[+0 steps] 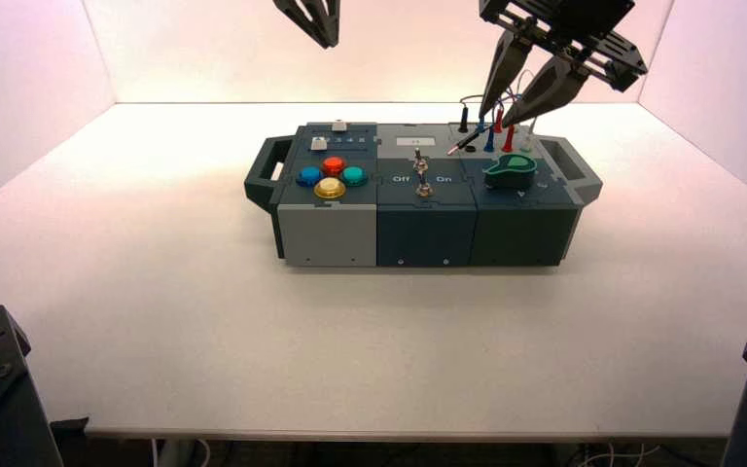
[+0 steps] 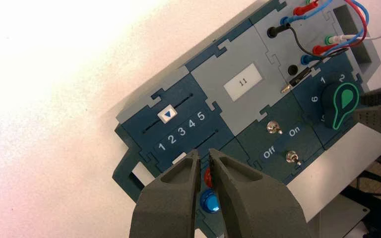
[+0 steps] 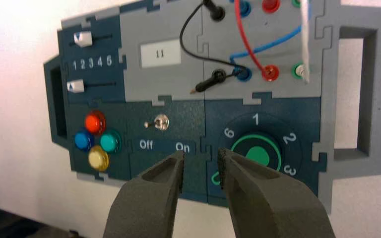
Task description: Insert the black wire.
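1. Walls (image 1: pixel 350 49), plain, pale pinkish, behind and beside the box.
2. Table (image 1: pixel 350 341), smooth, whitish, under the box.
3. Box (image 1: pixel 327 233), grey and dark-blue panels.
4. Right gripper (image 3: pixel 201 152), above the box; jaws apart.
5. Left gripper (image 2: pixel 204 151), above the box; jaws narrowly apart.
6. Black wire (image 3: pixel 193 55), thin, slim-plugged, one bare metal pin showing; on the box's socket panel.

Black plug (image 2: pixel 300 78) lies beside the black socket (image 2: pixel 292 70).
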Robot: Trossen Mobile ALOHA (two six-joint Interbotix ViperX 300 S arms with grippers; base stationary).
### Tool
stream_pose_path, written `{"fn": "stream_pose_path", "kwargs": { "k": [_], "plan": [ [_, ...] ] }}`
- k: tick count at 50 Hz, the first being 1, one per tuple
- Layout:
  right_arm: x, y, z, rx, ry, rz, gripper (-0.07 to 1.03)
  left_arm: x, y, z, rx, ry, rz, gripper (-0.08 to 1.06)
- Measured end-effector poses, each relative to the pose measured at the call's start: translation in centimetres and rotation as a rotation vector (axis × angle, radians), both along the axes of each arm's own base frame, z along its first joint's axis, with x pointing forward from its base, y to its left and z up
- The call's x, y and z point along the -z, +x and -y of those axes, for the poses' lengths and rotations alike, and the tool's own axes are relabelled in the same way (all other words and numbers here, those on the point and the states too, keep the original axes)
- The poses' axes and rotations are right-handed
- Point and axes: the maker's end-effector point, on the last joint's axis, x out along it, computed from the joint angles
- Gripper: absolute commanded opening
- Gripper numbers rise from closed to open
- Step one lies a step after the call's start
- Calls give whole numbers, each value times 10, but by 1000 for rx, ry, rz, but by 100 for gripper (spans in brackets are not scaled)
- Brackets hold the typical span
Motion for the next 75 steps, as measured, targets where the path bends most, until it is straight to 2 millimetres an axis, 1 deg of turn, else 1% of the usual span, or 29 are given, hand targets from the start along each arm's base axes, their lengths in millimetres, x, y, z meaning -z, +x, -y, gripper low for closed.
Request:
{"fn": "stream_pose_path", "kwargs": {
  "k": [4, 14, 18, 26, 31, 43, 58, 66, 75],
  "plan": [
    [1, 3, 0, 10, 1, 6, 43, -2, 2, 1, 0, -3, 6, 13],
    [15, 5, -1, 17, -6, -31, 43, -15, 13, 1, -8, -18, 44, 23],
    [20, 8, -3, 20, -8, -44, 42, -21, 18, 1, -12, -25, 60, 23],
    [24, 18, -6, 21, -9, -48, 42, -29, 24, 1, -17, -34, 81, 24],
    [26, 24, -8, 23, -10, -50, 42, -29, 24, 2, -18, -36, 83, 28],
    [33, 35, -12, 27, -11, -63, 42, -29, 24, 2, -18, -36, 80, 28],
    [32, 42, -16, 72, 23, -51, 42, -28, 24, 1, -20, -35, 78, 28],
    [34, 40, -16, 94, 36, -58, 42, -29, 24, 1, -20, -36, 80, 28],
    [43, 28, -11, 118, 37, -90, 42, -29, 24, 1, -20, -37, 78, 28]
  ]
}}
